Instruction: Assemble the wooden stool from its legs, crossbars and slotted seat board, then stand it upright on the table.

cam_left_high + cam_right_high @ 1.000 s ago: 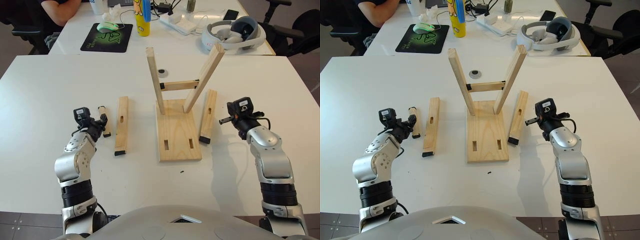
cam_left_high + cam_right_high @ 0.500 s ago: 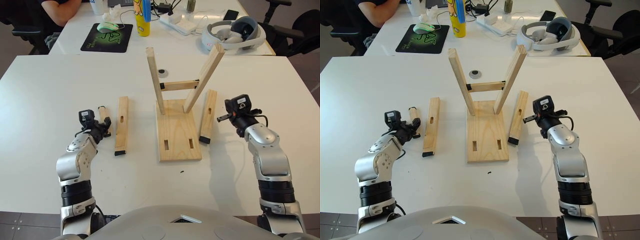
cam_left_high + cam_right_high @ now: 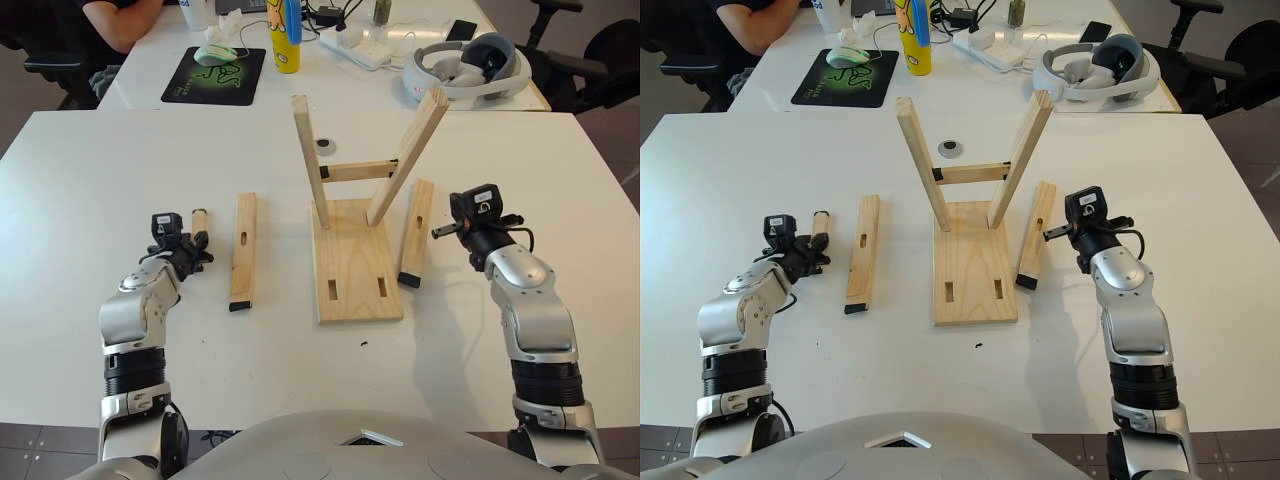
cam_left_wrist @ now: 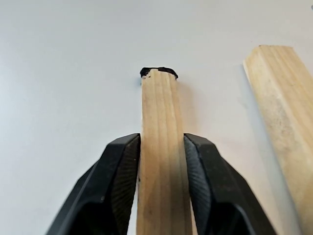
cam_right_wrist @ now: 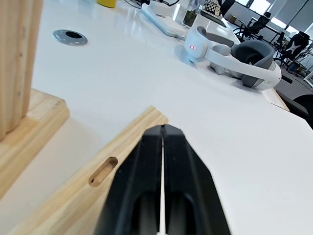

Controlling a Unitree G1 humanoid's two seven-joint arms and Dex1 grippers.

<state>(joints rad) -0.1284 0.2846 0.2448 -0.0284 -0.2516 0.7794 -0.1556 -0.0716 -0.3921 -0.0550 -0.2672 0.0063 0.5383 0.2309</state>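
The slotted seat board (image 3: 355, 268) lies flat mid-table. Two legs (image 3: 310, 160) stand tilted in its far slots, joined by a crossbar (image 3: 358, 171). A loose leg (image 3: 243, 248) lies left of the board, another (image 3: 417, 230) along its right edge. My left gripper (image 4: 161, 161) is shut on a short crossbar (image 4: 159, 117), low over the table left of the left loose leg (image 4: 281, 98). My right gripper (image 5: 163, 128) is shut with nothing in it, its tip just right of the right loose leg (image 5: 98, 191), near its slot.
A cable grommet (image 3: 323, 143) sits behind the upright legs. The table behind carries a mouse pad (image 3: 214, 76), a yellow bottle (image 3: 286, 35) and a headset (image 3: 468, 66). A small dark speck (image 3: 364, 344) lies before the board.
My left gripper closed on the short crossbar and drew it slightly left and back. My right gripper edged a little toward the right loose leg.
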